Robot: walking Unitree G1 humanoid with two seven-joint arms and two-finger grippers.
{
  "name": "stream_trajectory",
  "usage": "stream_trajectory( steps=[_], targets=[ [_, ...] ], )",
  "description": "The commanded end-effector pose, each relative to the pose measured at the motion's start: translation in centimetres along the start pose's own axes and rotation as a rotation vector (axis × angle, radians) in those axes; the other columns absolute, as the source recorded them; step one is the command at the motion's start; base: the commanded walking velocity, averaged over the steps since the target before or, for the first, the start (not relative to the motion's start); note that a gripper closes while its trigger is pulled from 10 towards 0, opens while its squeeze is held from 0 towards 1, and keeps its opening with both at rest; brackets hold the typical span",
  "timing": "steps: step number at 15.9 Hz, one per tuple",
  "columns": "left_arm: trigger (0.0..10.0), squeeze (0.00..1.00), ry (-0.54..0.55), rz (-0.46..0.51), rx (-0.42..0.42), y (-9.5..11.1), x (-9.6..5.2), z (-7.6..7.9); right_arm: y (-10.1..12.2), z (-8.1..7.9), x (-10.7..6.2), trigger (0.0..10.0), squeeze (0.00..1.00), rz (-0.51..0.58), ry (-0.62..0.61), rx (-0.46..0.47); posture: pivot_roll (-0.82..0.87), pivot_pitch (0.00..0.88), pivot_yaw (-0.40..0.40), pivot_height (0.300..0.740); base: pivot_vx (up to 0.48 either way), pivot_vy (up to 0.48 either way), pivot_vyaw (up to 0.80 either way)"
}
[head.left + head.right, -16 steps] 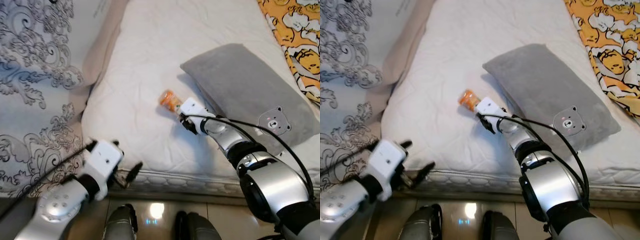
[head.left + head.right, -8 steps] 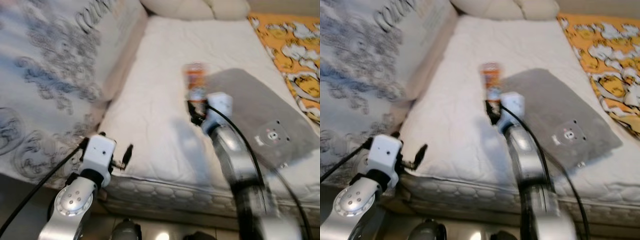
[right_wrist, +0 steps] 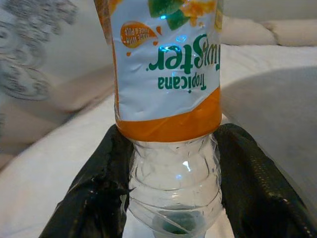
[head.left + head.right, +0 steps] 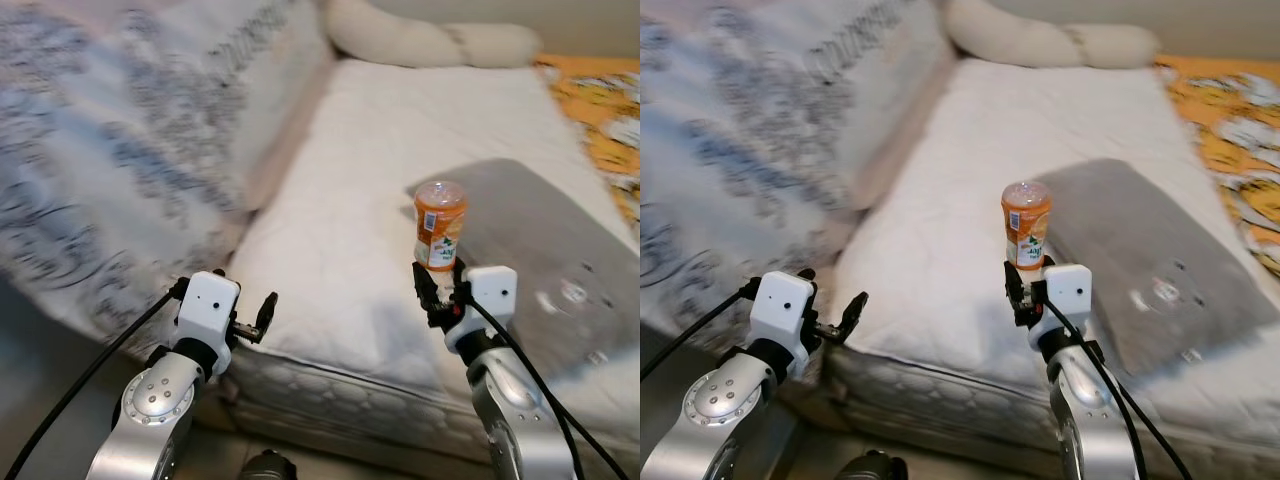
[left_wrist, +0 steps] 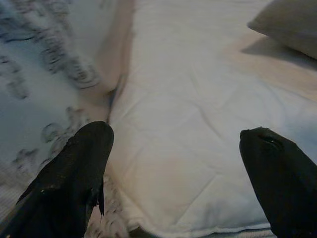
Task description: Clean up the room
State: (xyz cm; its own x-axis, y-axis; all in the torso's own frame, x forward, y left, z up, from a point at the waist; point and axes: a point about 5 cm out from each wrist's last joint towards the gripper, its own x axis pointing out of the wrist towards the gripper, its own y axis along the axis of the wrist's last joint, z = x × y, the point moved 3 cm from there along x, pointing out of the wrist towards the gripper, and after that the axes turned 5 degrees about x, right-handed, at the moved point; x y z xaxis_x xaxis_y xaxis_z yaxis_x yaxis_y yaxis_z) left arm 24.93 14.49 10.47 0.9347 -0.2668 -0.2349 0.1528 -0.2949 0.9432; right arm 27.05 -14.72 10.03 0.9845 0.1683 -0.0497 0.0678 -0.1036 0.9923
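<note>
Orange-labelled clear bottle (image 4: 438, 226), upside down, right gripper (image 4: 438, 288) clamping neck

A bed (image 4: 360, 190) with a white quilted mattress carries a grey pillow (image 4: 560, 250), a cream bolster (image 4: 430, 42) at its far end, an orange patterned blanket (image 4: 610, 110) along one side, and a grey-scrolled duvet (image 4: 130, 140) opposite.

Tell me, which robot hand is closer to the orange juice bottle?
The right hand: its fingers are shut on the Tropicana Twister bottle. The left hand hangs open, well off to the robot's left by the mattress edge.
</note>
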Motion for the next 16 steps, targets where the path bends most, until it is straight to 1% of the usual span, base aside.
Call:
stream_trajectory(
  steps=[1,2,3,4,5,6,8,13,16],
  targets=[
    [10.0,0.00,0.016,-0.015,-0.019,-0.4,-0.2,-0.5,0.7,-0.1,-0.5,10.0,0.00,0.006,0.001,-0.005,-0.03,0.000,0.068,0.740,0.000,0.000,0.80],
    [10.0,0.00,0.016,-0.015,-0.019,-0.4,-0.2,-0.5,0.7,-0.1,-0.5,10.0,0.00,0.006,0.001,-0.005,-0.03,0.000,0.068,0.740,0.000,0.000,0.80],
    [10.0,0.00,0.043,-0.033,-0.038,-0.8,-0.6,-0.8,0.5,-0.4,-1.1,10.0,0.00,-0.019,0.022,-0.005,-0.02,0.000,0.058,0.740,0.000,0.000,0.80],
    [10.0,0.00,0.055,-0.043,-0.033,-1.1,-0.9,-0.9,0.3,-0.6,-1.3,10.0,0.00,-0.036,0.035,-0.007,-0.02,0.000,0.054,0.740,0.000,0.000,0.80],
    [10.0,0.00,0.067,-0.063,-0.061,-1.5,-1.2,-1.1,-0.2,-0.8,-1.4,10.0,0.00,-0.076,0.047,-0.006,-0.01,0.000,0.041,0.740,0.000,0.000,0.80],
    [10.0,0.00,0.073,-0.068,-0.075,-1.6,-1.3,-1.2,-0.4,-0.9,-1.4,10.0,0.00,-0.090,0.049,-0.005,-0.01,0.000,0.041,0.740,0.000,0.000,0.80],
    [10.0,0.00,0.150,-0.086,-0.141,-1.8,-1.7,-2.5,-0.6,-1.3,-1.1,10.0,0.00,-0.118,0.063,-0.002,0.01,0.000,0.027,0.740,0.000,0.000,0.80],
    [10.0,0.00,0.174,-0.094,-0.131,-1.8,-2.4,-2.8,-1.1,-1.4,-1.5,10.0,0.00,-0.153,0.082,0.019,0.03,0.000,0.017,0.740,0.000,0.000,0.80],
    [10.0,0.00,0.171,-0.103,-0.122,-1.9,-2.5,-2.8,-1.0,-1.2,-1.6,10.0,0.00,-0.167,0.077,-0.004,0.02,0.000,0.021,0.740,0.000,0.000,0.80]
  ],
)
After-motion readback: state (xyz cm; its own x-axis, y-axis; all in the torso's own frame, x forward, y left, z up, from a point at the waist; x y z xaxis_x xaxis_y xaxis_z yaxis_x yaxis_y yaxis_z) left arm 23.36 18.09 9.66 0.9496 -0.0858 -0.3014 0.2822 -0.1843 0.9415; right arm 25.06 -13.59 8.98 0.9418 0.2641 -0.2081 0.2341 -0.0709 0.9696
